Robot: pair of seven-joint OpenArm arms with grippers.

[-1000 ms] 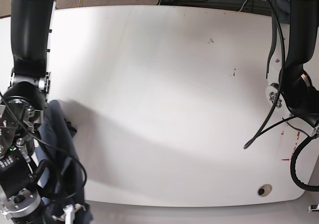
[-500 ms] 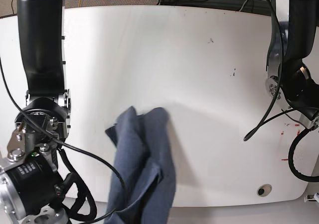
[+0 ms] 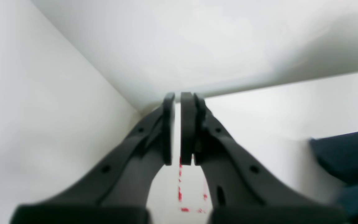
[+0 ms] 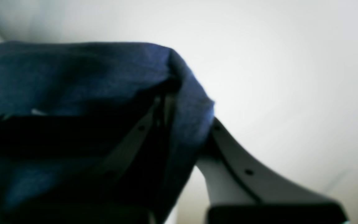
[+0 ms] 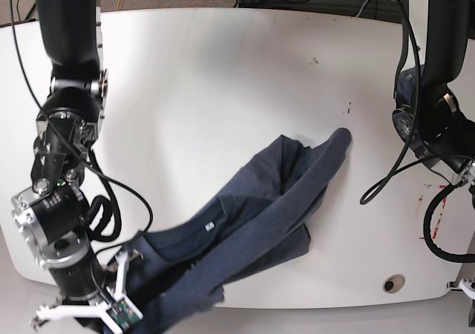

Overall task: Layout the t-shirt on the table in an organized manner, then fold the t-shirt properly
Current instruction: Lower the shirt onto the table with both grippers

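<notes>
The dark blue t-shirt lies crumpled on the white table, stretching from the front left edge to a point near the middle. My right gripper is at the front left edge, shut on one end of the shirt. In the right wrist view the fabric drapes over one finger and fills the jaws of the gripper. My left gripper hovers shut and holds nothing, high up at the front right. A bit of shirt shows at that view's right.
The left arm stands over the table's right side, near the red-outlined mark and a round grommet hole. Small dark specks dot the far right area. Cables lie on the floor beyond the far edge.
The right arm has swung the t-shirt up from beside the table's front left corner onto the tabletop, and the cloth has spread toward the middle. The left arm has barely shifted.
</notes>
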